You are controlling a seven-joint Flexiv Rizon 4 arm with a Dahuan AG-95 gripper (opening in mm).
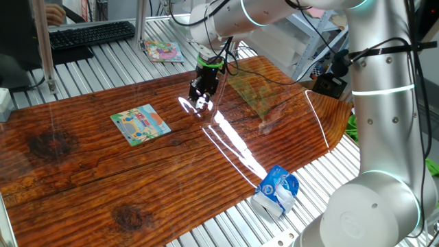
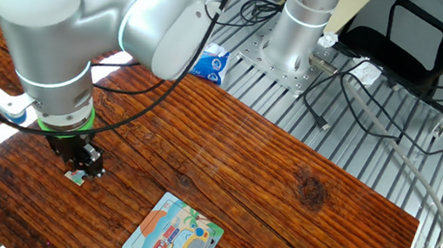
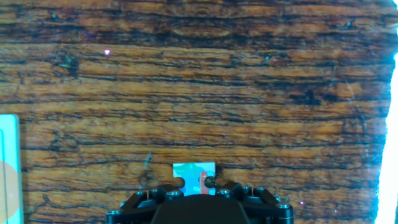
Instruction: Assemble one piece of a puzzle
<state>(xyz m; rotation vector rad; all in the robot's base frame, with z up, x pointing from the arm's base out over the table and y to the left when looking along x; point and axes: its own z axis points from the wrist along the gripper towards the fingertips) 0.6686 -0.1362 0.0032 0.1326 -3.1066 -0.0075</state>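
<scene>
Wooden tabletop under pincer pinching puzzle piece.

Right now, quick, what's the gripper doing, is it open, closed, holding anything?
Gripper: closed on a small puzzle piece, just above the wooden tabletop, apart from the puzzle.

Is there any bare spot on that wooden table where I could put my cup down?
Yes. The wooden board is bare in front of the puzzle, and between the puzzle and the crumpled blue-and-white packet at its edge. It's tighter around the gripper, low over a small puzzle piece. A pink-and-green picture board lies beyond, on the slats.
</scene>
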